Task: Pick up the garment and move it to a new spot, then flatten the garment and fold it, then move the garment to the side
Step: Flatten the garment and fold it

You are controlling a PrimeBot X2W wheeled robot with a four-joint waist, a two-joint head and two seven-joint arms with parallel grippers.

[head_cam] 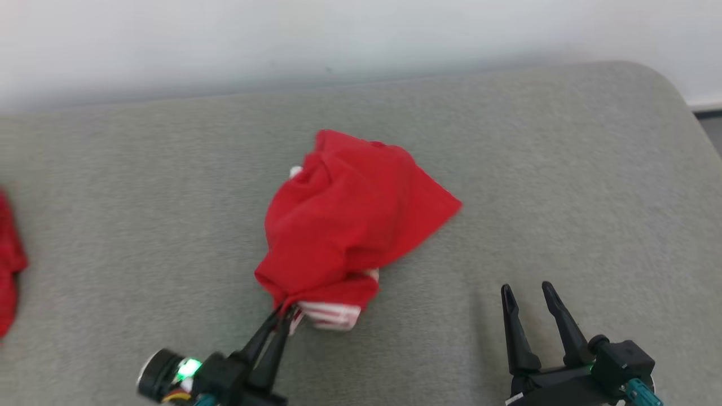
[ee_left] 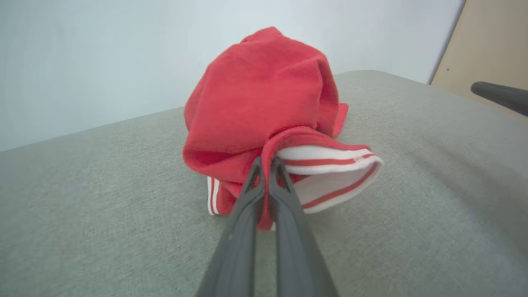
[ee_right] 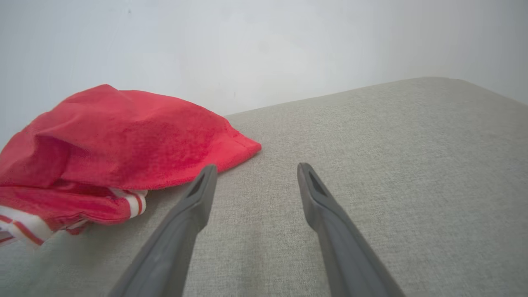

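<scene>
**Left gripper pinching the garment**

The garment is lying bunched in a red heap near the middle of the grey cushion, with its red-and-white striped trim facing the robot. The left gripper's fingers are pressing together on a fold of red cloth at the heap's near edge. The right gripper is standing off to the right, apart from the garment, fingers spread and holding nothing. Another red cloth is showing at the cushion's left edge.

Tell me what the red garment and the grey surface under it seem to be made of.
Red garment: soft matte knit, likely cotton jersey; it slumps in rounded folds, with a white-and-red striped band. Grey surface: matte woven upholstery, showing a fine flecked weave; probably padded.
</scene>
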